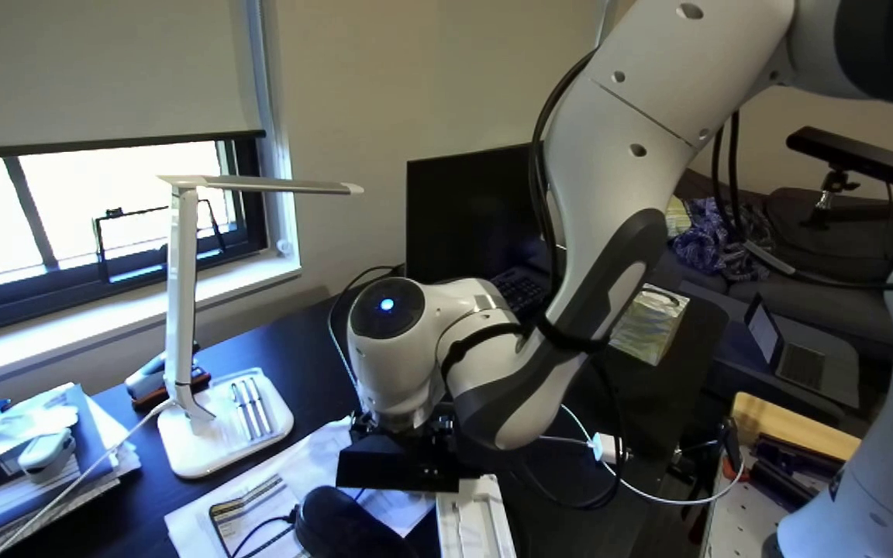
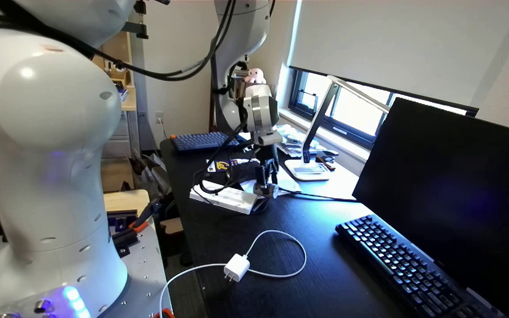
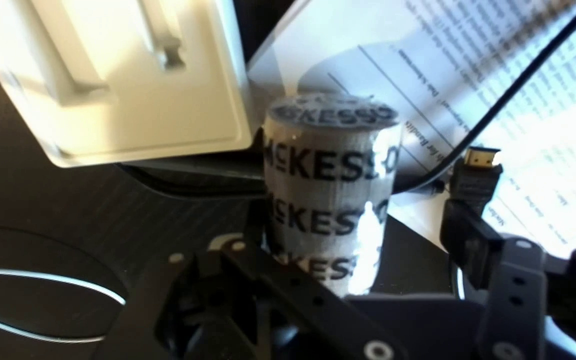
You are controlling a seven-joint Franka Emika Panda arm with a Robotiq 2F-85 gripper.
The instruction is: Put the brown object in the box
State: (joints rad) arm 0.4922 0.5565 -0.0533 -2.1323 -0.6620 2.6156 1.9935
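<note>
Where the light grey roll (image 3: 328, 195) is: between the fingers (image 3: 473, 250), near the pale box (image 3: 158, 150)
Fingers: apart, with a gap to one side of the roll
Tabletop (image 2: 320, 278): dark, with the box, white papers (image 3: 473, 60) and a black keyboard (image 2: 396, 256) on it

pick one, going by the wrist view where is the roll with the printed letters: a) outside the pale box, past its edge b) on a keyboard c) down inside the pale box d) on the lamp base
a, since the wrist view shows the roll past the edge of the pale box, no part of it within the rim, with dark desk and printed paper around it.
</note>
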